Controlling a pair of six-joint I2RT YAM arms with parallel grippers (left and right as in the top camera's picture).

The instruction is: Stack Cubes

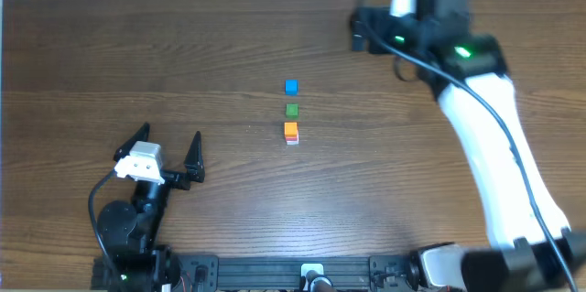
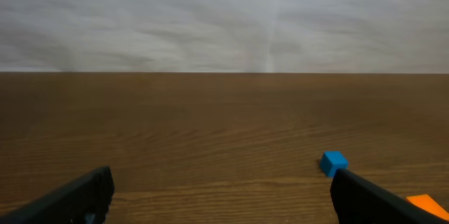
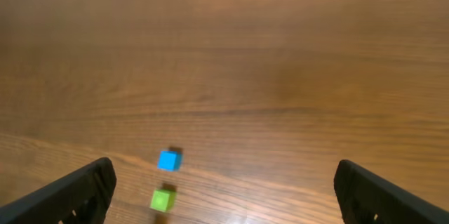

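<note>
Cubes are lying in a short column at the middle of the top view. A blue cube is sitting uppermost, a green cube just below it with a gap between, and an orange cube lowest. A thin reddish edge is showing under the orange one, so it may be resting on another block, though I cannot tell for sure. All three are small, sharp-edged and matt, looking like hard plastic or painted wood. They are sitting on a brown table with a fine grain running across the frame. The left gripper is waiting at the lower left of the top view, well apart from the cubes, its dark pointed fingers spread wide and grasping nothing. The right gripper is hanging at the upper right, also spread wide and empty, and its own view is showing the blue and green cubes toward the lower left. Stacking looks barely begun or only partly done, with blue and green lying single. The next move, as I judge it, is calling for one arm to come over a loose cube, straddle its flat sides squarely and close on it for a lift onto the orange one.
</note>
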